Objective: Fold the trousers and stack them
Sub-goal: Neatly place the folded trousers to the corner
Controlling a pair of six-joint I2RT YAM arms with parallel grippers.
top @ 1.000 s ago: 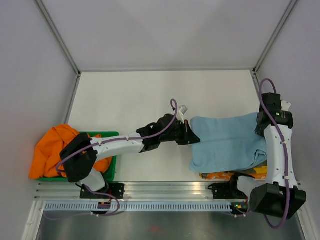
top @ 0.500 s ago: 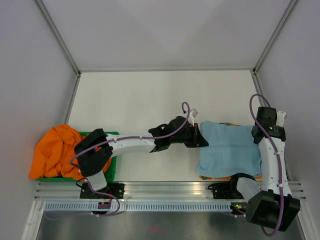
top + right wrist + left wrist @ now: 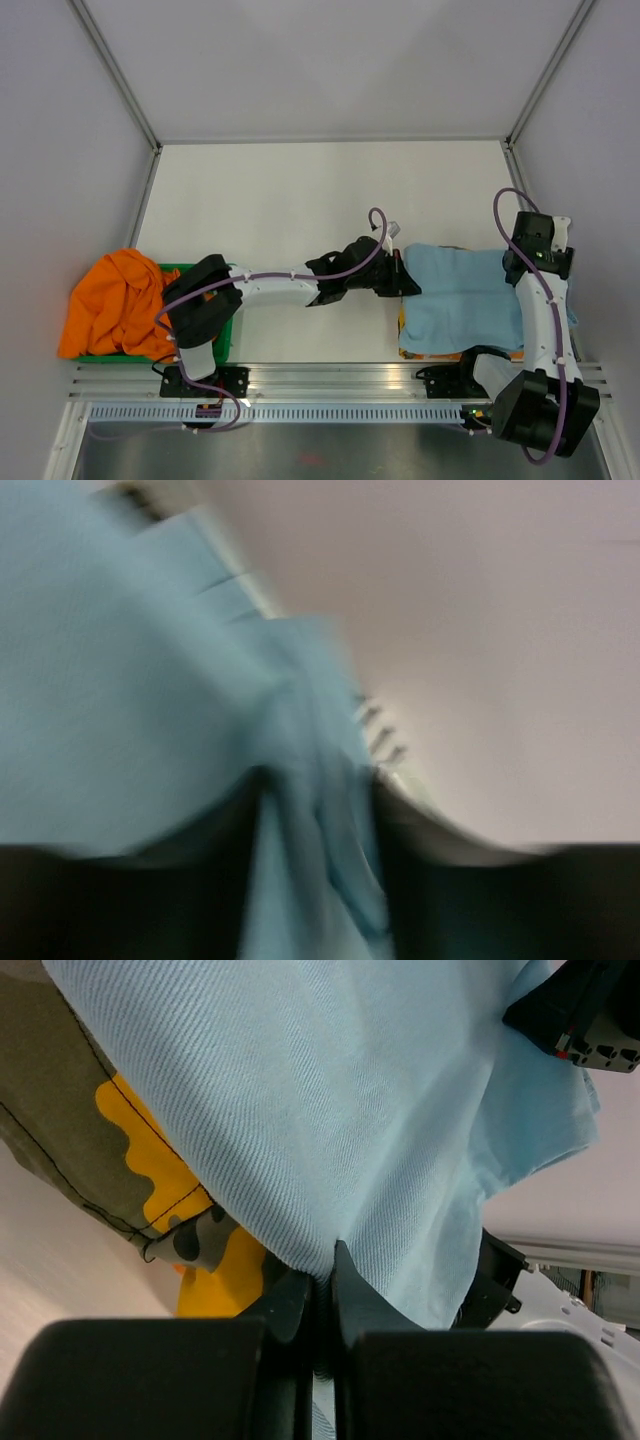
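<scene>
Farther right now, blue trousers (image 3: 460,295) tight in left gripper (image 3: 322,1282); right gripper (image 3: 315,820) hold unclear.

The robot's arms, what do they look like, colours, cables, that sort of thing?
Both the left arm and the right arm have white tubular links joined by bulky black joint housings. A thin purple cable runs along each, looping free near the wrist. The fingers of the left gripper are matt black.

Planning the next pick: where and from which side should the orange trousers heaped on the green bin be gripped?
Probably from above, pinching a raised fold on the orange trousers: they lie crumpled, spilling over the left rim of the green bin, showing no waistband or hem.
</scene>
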